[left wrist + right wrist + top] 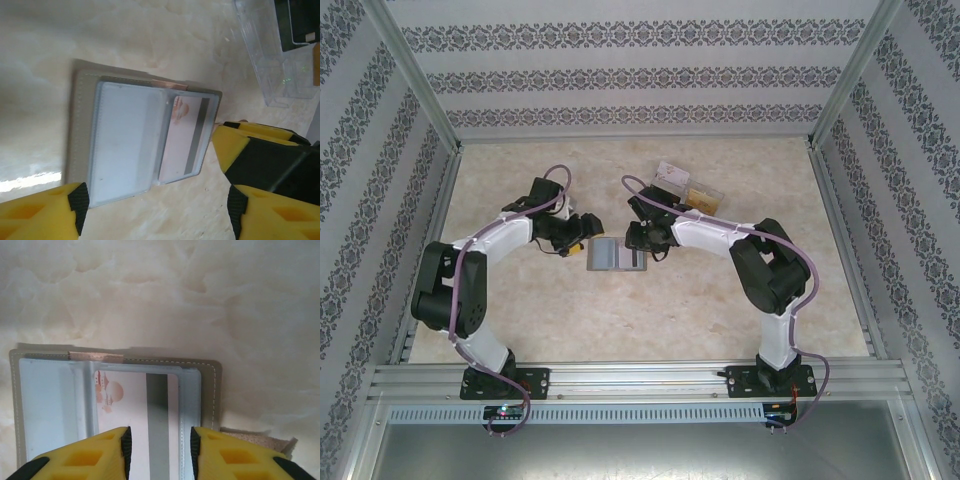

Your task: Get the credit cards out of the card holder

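Right gripper (160, 454) at the bottom edge of its wrist view, jaws apart with a narrow gap, poised over the grey stripe of a white card (125, 415). Not clamped on anything.

Card sits in the clear right-hand sleeve of the card holder (211, 390), which lies open and flat on the table (200, 290), centre of the top view.

Left gripper (155, 220) jaws wide apart, by the holder's far left corner. Contact unclear.

Tray (265, 65) upper right, near the holder.

Step, as judged: extraction of this card, not yet gripped. Next move calls for catching the card's exposed edge and sliding it out along the sleeve while the left steadies the holder.
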You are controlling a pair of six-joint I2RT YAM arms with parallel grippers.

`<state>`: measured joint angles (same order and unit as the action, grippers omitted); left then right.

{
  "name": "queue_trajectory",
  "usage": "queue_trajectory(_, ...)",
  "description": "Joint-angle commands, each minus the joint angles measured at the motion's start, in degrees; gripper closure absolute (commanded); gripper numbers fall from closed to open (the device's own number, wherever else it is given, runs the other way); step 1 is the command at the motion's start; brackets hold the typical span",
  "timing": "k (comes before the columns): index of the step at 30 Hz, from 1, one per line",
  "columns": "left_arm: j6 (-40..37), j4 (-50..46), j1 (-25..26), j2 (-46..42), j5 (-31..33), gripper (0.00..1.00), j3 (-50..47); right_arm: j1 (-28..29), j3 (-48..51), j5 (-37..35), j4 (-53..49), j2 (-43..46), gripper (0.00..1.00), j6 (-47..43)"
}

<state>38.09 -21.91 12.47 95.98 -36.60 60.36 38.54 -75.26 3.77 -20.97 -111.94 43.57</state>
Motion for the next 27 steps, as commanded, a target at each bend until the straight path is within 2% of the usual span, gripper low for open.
queue_trajectory(1, 2.1, 4.0, 1.5, 1.4, -2.3, 0.31, 1.7, -0.3, -1.0, -0.7, -1.0, -1.3, 0.63, -0.4)
queue_trajectory(8, 3.6, 6.1, 3.6, 4.2, -3.5, 0.47, 2.0, -0.5, -1.0, 1.4, -0.3, -2.3, 0.71, -0.8)
queue_trajectory(27, 4.7, 7.0, 5.9, 10.8, -3.8, 0.64, 4.2, -0.9, -0.5, 3.0, 0.1, -4.0, 0.77, -0.9)
